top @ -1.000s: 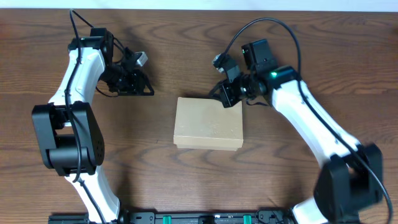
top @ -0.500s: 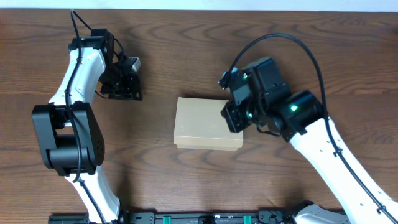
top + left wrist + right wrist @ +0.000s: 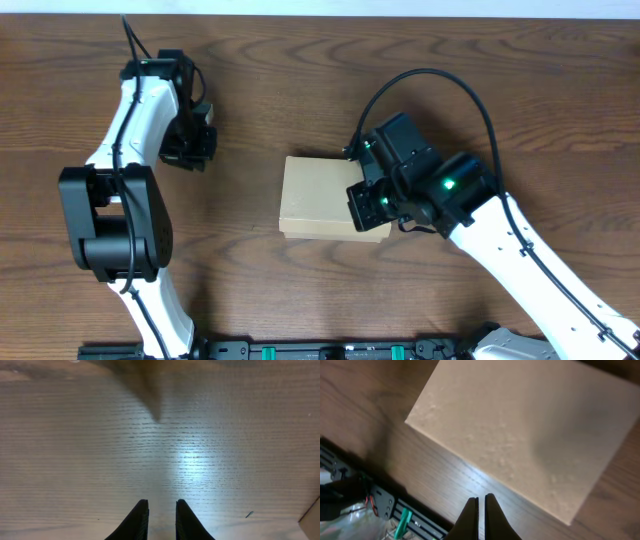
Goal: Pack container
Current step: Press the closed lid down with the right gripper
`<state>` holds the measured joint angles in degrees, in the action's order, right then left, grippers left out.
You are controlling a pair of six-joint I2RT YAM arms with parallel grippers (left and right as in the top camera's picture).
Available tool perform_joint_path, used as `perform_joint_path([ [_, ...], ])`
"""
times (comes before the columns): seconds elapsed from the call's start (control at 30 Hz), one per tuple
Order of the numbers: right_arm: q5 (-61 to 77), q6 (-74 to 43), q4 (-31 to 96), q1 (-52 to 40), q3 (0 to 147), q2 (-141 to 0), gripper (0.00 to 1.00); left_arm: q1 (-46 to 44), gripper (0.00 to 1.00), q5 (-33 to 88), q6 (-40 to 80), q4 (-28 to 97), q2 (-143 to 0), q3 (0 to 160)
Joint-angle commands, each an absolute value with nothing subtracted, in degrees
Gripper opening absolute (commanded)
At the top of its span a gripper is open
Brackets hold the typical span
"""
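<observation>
The container (image 3: 320, 197) is a plain tan cardboard box, closed, lying flat in the middle of the table. It fills the upper part of the right wrist view (image 3: 520, 430), and one corner shows in the left wrist view (image 3: 312, 512). My right gripper (image 3: 366, 205) hangs over the box's right end with its fingers (image 3: 481, 499) shut and empty, pointing at the bare wood by the box's front edge. My left gripper (image 3: 190, 150) is well to the left of the box, over bare wood. Its fingers (image 3: 162, 505) are nearly together with nothing between them.
The brown wooden table (image 3: 300, 60) runs out to both side edges of the overhead view. A black rail with green clips (image 3: 330, 350) lines the front edge and also shows in the right wrist view (image 3: 385, 507).
My right arm has swung from behind the box's back right corner to over its right end. My left gripper has drawn back to the left and its fingers have closed.
</observation>
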<state>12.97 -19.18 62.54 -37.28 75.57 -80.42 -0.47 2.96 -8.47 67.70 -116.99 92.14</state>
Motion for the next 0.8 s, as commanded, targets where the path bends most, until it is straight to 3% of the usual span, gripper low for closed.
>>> perform_joint_path([
  [0.0, 11.9, -21.6, 62.8, -40.0, 75.6, -82.3, 0.01, -2.3, 0.16, 1.0, -6.3, 67.4, -115.4, 88.4],
  [0.77, 3.1, -22.2, 61.2, -42.9, 75.5, -94.5, 0.02, -3.0, 0.17, 1.5, -6.2, 62.7, -107.4, 81.4],
])
